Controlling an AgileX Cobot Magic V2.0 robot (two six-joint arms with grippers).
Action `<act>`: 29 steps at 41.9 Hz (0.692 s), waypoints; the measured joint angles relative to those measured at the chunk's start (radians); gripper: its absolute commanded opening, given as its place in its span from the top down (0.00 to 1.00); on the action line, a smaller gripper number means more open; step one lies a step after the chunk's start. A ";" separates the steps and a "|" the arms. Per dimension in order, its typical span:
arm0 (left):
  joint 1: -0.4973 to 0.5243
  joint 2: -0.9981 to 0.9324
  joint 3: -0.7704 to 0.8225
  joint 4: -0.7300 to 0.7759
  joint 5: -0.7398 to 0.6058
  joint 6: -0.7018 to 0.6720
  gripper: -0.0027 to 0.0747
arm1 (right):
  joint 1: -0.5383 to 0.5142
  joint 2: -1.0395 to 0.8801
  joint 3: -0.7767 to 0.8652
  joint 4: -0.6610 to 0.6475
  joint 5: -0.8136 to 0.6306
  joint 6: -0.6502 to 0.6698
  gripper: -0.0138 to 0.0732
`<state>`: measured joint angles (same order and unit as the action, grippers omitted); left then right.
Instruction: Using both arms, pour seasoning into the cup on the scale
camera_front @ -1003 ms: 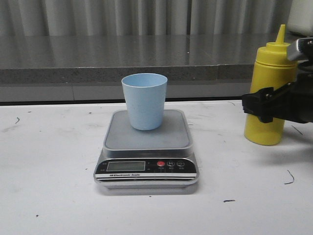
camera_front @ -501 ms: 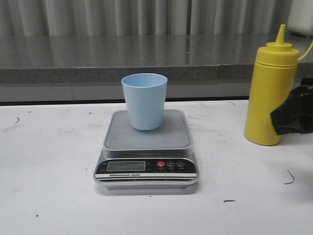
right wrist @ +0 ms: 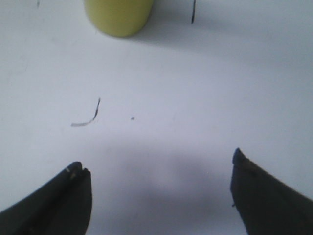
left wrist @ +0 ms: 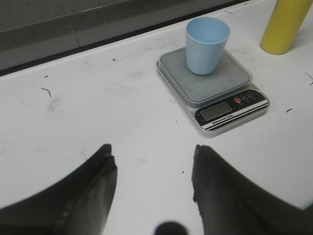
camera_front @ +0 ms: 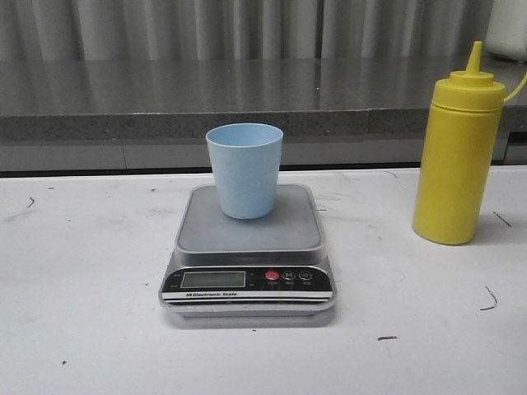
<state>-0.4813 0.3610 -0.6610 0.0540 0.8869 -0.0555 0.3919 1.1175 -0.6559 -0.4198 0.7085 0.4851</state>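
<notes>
The light blue cup [camera_front: 244, 169] stands upright on the steel platform of the silver-grey scale [camera_front: 247, 284] at the table's middle. The yellow seasoning bottle [camera_front: 459, 156] stands upright on the table to the right, free of any gripper. Neither arm shows in the front view. In the left wrist view my left gripper [left wrist: 154, 164] is open and empty over bare table, well short of the scale [left wrist: 215, 83] and cup [left wrist: 206, 44]; the bottle's base [left wrist: 286, 24] shows beyond. In the right wrist view my right gripper [right wrist: 161, 171] is wide open and empty, backed away from the bottle's base [right wrist: 118, 14].
A grey stone ledge [camera_front: 165, 103] runs behind the white table [camera_front: 82, 288], with corrugated wall above. Small dark scuff marks [camera_front: 487, 300] dot the table surface. A white object [camera_front: 506, 29] sits on the ledge at the far right.
My right gripper, which was around the bottle a second ago, has let go and withdrawn to the right, out of the front view. The bottle stays standing. Cup and scale have not moved.
</notes>
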 measured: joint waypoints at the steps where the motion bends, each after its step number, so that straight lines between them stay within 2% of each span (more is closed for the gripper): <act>1: 0.000 0.000 0.000 0.000 0.000 0.000 0.51 | -0.005 -0.003 -0.023 0.043 0.034 -0.068 0.16; 5: 0.000 0.000 0.000 0.000 0.000 0.000 0.51 | -0.017 -0.027 -0.078 0.218 0.101 -0.246 0.16; 10: 0.000 0.000 0.000 0.000 0.000 0.000 0.51 | -0.019 -0.110 -0.093 0.343 0.108 -0.354 0.16; 21: 0.000 0.000 0.000 0.000 0.000 0.000 0.51 | -0.019 -0.350 -0.093 0.373 0.117 -0.385 0.16; 29: 0.000 0.000 0.000 0.000 0.000 0.000 0.51 | -0.020 -0.514 -0.095 0.382 0.197 -0.387 0.16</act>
<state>-0.4813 0.3610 -0.6610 0.0540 0.8869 -0.0555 0.3718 0.6037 -0.7508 -0.0382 0.9055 0.0986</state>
